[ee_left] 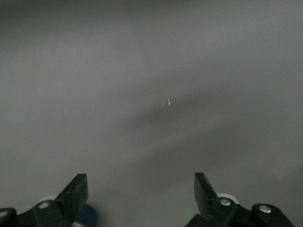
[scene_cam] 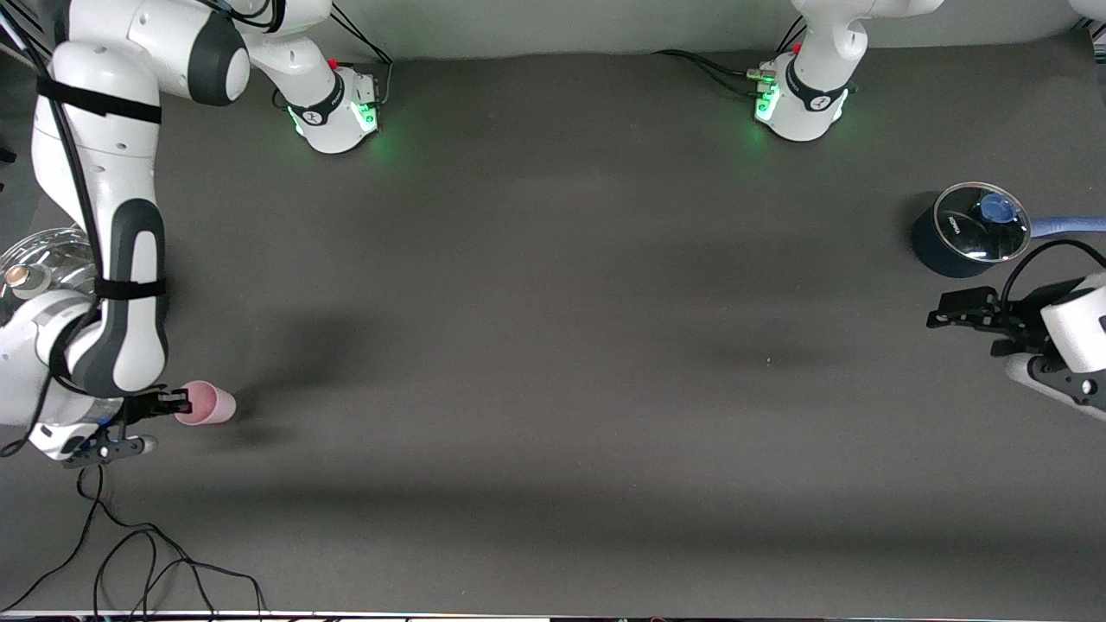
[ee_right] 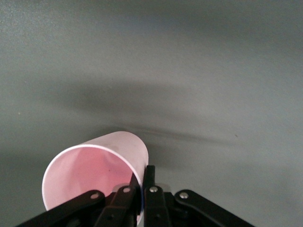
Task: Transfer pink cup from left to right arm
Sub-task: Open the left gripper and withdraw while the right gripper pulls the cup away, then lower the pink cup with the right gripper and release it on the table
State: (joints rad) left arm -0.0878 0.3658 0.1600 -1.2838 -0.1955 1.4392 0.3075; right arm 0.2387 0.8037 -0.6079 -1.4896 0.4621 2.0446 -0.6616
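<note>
The pink cup [scene_cam: 206,403] is at the right arm's end of the table, tipped with its open mouth toward the wrist camera. My right gripper [scene_cam: 177,401] is shut on the cup's wall at the rim, one finger inside and one outside, and holds it low over the grey mat. In the right wrist view the cup [ee_right: 90,175] sits just ahead of the closed gripper [ee_right: 143,177]. My left gripper [scene_cam: 959,311] is open and empty over the mat at the left arm's end, near the blue pot. The left wrist view shows its spread fingers [ee_left: 141,182] over bare mat.
A dark blue pot with a glass lid [scene_cam: 972,229] and a blue handle [scene_cam: 1067,226] stands at the left arm's end. A steel pot with a glass lid [scene_cam: 43,268] is partly hidden by the right arm. Loose cables [scene_cam: 147,561] lie near the front edge.
</note>
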